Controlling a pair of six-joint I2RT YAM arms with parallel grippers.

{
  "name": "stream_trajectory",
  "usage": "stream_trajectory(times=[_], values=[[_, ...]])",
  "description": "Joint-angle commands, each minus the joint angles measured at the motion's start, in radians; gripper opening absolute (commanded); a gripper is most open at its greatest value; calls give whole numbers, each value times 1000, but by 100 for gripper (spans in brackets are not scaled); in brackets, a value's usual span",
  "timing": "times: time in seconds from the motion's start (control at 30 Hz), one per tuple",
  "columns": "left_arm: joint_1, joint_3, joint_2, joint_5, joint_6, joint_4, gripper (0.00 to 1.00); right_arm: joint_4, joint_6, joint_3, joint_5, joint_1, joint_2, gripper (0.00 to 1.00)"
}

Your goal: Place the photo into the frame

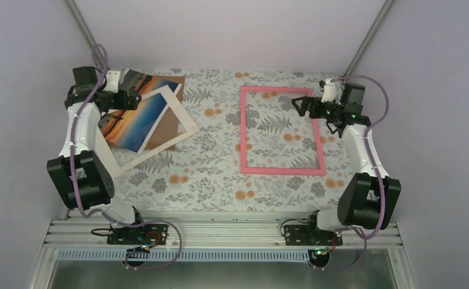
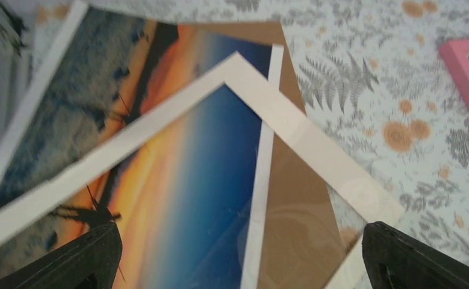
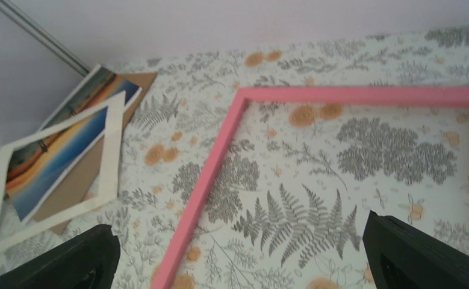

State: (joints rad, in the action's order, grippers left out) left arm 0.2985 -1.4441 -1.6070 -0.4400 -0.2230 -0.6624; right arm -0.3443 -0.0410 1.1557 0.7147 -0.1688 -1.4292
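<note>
Hanging over the photo [image 2: 183,180], the left claw [image 2: 238,256] gapes wide.

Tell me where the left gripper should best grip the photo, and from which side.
Probably the far end of the photo, which sticks out past the white mat, coming low from the far left. It lies flat on the brown cardboard, the mat lying over the rest, so only that end looks free.
</note>
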Motion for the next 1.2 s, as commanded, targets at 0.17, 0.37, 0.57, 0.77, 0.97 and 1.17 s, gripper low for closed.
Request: stream_trajectory(times=[0.17,0.37,0.57,0.77,0.97,1.17], values=[[-32,216,177,106,75,37,100,-55,36,-60,-247,132,21,100],[-23,330,297,125,82,48,100,-70,-18,-12,-420,278,-51,100],[4,400,387,158,102,68,100,-85,-119,81,-614,454,-199,100],[30,429,422,211,129,93,100,-122,-222,237,-689,585,-402,100],[46,451,432,293,165,118,100,-156,-294,376,-781,668,-593,96],[52,458,426,331,180,129,100,-179,-344,490,-862,713,-734,82]])
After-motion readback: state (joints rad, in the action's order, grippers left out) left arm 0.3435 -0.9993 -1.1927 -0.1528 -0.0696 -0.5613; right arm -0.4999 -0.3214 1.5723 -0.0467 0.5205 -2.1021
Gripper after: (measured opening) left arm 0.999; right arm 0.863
